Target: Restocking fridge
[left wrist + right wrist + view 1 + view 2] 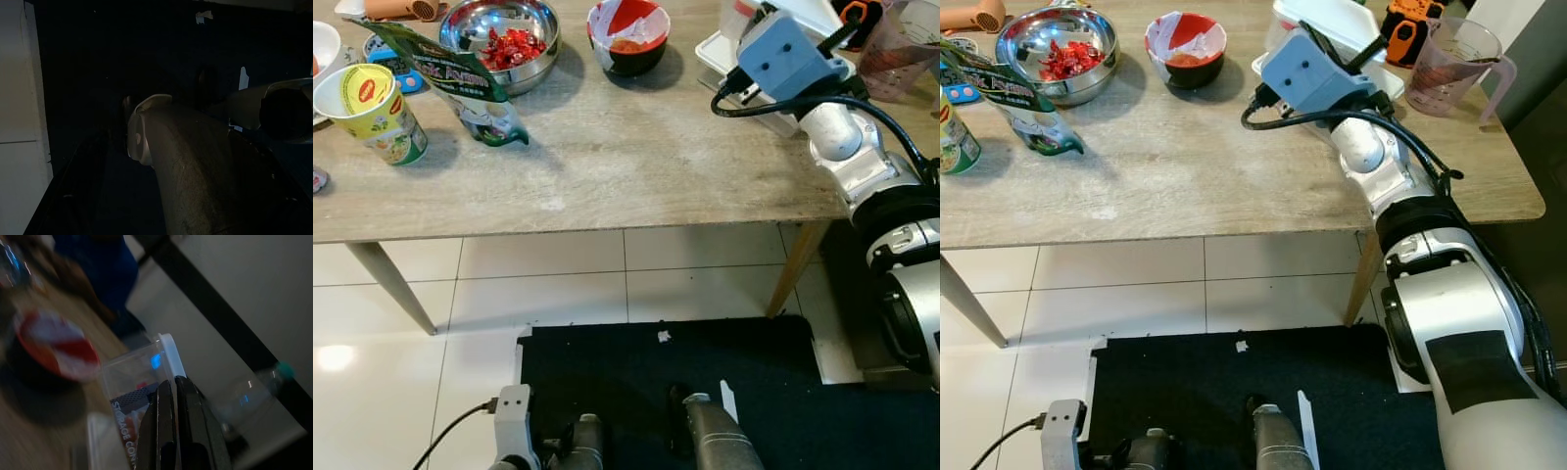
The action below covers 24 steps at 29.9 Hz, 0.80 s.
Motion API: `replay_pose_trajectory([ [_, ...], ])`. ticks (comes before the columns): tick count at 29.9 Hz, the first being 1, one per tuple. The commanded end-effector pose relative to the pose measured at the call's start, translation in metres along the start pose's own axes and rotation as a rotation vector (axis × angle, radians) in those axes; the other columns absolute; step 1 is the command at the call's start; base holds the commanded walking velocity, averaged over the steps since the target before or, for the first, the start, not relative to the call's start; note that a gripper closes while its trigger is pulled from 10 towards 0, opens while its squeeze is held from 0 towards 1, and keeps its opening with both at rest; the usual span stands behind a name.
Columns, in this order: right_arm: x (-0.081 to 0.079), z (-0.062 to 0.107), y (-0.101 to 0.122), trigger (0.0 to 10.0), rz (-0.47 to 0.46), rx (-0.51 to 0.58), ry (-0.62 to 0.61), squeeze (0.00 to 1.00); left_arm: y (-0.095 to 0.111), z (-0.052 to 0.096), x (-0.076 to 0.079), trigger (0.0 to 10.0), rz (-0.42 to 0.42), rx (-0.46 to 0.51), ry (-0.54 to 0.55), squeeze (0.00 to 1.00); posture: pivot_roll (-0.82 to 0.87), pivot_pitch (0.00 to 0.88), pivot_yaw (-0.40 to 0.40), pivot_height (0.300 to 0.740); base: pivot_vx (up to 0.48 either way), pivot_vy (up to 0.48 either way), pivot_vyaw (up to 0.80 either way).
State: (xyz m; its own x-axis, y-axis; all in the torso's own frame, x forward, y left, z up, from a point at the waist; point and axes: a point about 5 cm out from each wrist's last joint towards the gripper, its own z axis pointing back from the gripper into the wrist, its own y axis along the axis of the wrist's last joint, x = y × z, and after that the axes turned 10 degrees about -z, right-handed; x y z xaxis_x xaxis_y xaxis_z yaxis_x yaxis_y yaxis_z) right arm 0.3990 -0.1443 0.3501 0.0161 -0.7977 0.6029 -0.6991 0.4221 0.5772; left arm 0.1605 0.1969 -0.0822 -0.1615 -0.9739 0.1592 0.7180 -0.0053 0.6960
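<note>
Here, one right gripper [171, 382], fingers nearly closed, meets one clear storage container [132, 382]; two bowls [505, 39] stand farther along the table [607, 157].

A steel bowl [504, 39] of red pieces sits on the wooden surface [607, 157] at eleven o'clock, a red-and-white bowl [628, 34] at twelve. A noodle cup [372, 113] stands at nine o'clock, a measuring jug [1454, 67] at two, and a dark mat [705, 372] lies on the tiled floor [411, 323] at six.
</note>
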Motion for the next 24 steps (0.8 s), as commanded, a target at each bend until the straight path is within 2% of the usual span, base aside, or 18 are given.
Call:
replay_pose_trajectory([
  [1, 0.008, -0.002, 0.014, 0.0, -0.041, 0.087, 0.019, 0.00, -0.041, 0.010, 0.016, 10.0, 0.047, -0.169, -0.039, 0.00, 0.04, 0.249, -0.047, 0.740, 0.000, 0.000, 0.00],
  [8, 0.005, 0.006, 0.017, 0.0, -0.098, 0.131, 0.101, 0.00, -0.039, 0.008, 0.017, 10.0, 0.046, -0.170, -0.040, 0.00, 0.04, 0.239, -0.043, 0.740, 0.000, 0.000, 0.00],
  [10, 0.011, 0.010, 0.017, 0.0, -0.100, 0.137, 0.086, 0.00, -0.039, 0.008, 0.017, 10.0, 0.043, -0.172, -0.043, 0.00, 0.03, 0.234, -0.039, 0.740, 0.000, 0.000, 0.00],
  [12, 0.030, 0.013, 0.024, 0.0, -0.117, 0.174, 0.000, 0.00, -0.037, 0.007, 0.018, 10.0, 0.035, -0.174, -0.048, 0.00, 0.03, 0.221, -0.035, 0.740, 0.000, 0.000, 0.00],
  [17, 0.039, 0.016, 0.029, 0.0, -0.151, 0.205, -0.040, 0.00, -0.033, 0.005, 0.018, 10.0, 0.028, -0.168, -0.051, 0.00, 0.03, 0.213, -0.034, 0.740, 0.000, 0.000, 0.00],
  [20, 0.049, 0.018, 0.037, 0.0, -0.262, 0.258, -0.078, 0.00, -0.020, -0.001, 0.015, 10.0, 0.044, -0.121, -0.038, 0.00, 0.02, 0.194, -0.030, 0.740, 0.000, 0.000, 0.00],
  [23, 0.050, 0.018, 0.038, 0.0, -0.298, 0.269, -0.081, 0.00, -0.017, -0.002, 0.014, 10.0, 0.054, -0.106, -0.031, 0.00, 0.02, 0.192, -0.030, 0.740, 0.000, 0.000, 0.00],
  [24, 0.050, 0.020, 0.038, 0.4, -0.355, 0.277, -0.070, 0.00, -0.009, -0.004, 0.010, 10.0, 0.078, -0.073, -0.009, 0.00, 0.02, 0.187, -0.031, 0.740, 0.000, 0.000, 0.00],
])
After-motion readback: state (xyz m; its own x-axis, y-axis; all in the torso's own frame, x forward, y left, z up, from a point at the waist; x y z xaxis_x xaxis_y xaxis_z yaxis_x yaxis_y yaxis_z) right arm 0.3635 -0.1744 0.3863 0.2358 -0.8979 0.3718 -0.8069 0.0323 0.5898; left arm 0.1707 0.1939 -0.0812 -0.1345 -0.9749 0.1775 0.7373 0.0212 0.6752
